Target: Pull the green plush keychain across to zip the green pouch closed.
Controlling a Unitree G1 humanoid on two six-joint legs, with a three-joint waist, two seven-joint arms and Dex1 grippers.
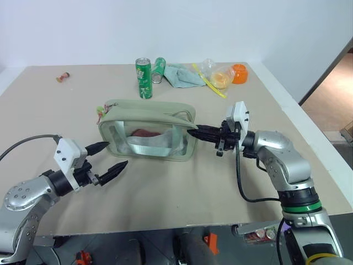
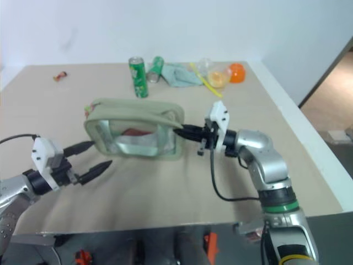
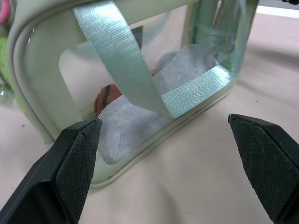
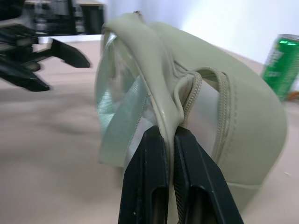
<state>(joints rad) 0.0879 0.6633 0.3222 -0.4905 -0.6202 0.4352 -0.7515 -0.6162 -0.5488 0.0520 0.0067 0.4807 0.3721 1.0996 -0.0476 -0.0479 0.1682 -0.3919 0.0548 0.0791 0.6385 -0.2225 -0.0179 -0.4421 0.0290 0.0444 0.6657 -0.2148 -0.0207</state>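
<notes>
Left eye view is showing the green pouch (image 1: 149,130) sitting upright near the middle of the desk (image 1: 182,182), its clear side panel and webbing strap facing the robot. The right claw (image 1: 191,132) is reaching in level from the right, and its two black fingers are clamping tight on the edge of the pouch at its right end, by the zipper; in the right wrist view the pale fabric seam is sitting pinched between them. The left claw (image 1: 114,155) is hanging just off the pouch's front left corner with its fingers spread wide, gripping nothing and apart from the fabric. The green plush keychain (image 1: 100,112) is dangling at the pouch's top left corner, at the far end from the right claw. Behind the pouch, a green soda can (image 1: 143,78) is standing upright, with a teal cloth (image 1: 183,75) lying just beyond it.
</notes>
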